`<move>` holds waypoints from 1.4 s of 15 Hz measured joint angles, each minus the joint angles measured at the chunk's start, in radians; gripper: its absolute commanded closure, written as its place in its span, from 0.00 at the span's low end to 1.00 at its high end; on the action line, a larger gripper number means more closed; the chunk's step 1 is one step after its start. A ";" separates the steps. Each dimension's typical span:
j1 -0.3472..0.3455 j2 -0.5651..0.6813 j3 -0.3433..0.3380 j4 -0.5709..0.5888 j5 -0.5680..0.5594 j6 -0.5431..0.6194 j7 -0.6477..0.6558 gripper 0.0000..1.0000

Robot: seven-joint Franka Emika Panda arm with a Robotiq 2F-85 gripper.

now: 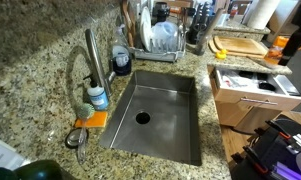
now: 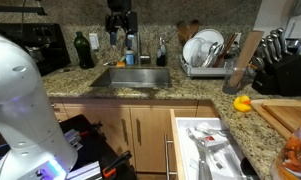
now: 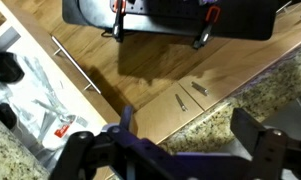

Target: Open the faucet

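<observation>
The faucet [image 1: 91, 52] is a tall brushed-steel post, standing on the granite counter beside the steel sink [image 1: 180, 118]. My gripper is at the upper right edge in one exterior view. In the other exterior view the gripper [image 2: 119, 32] hangs high up, fingers down, in line with the back of the sink [image 2: 130, 78], where the faucet is hard to pick out. In the wrist view the gripper [image 3: 175, 152] is open and empty. Below it are the counter's front edge [image 3: 245, 90], cabinet doors and the wooden floor. The faucet does not show there.
A clear bottle with a blue label [image 1: 97, 97], an orange sponge [image 1: 90, 118] and a dish brush [image 1: 78, 138] lie by the faucet. A clear-topped, dark blue container [image 1: 121, 60] stands behind it. A dish rack [image 1: 160, 40], knife block [image 2: 283, 62] and open drawer [image 2: 205, 140] are nearby.
</observation>
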State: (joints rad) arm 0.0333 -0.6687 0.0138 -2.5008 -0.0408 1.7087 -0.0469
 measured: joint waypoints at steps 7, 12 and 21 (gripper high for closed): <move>0.118 0.311 0.241 -0.001 -0.152 0.383 0.097 0.00; 0.148 0.332 0.262 0.017 -0.188 0.388 0.111 0.00; 0.176 0.535 0.429 0.048 -0.830 0.462 0.375 0.00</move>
State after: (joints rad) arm 0.2091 -0.1334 0.4428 -2.4527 -0.8711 2.1708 0.3276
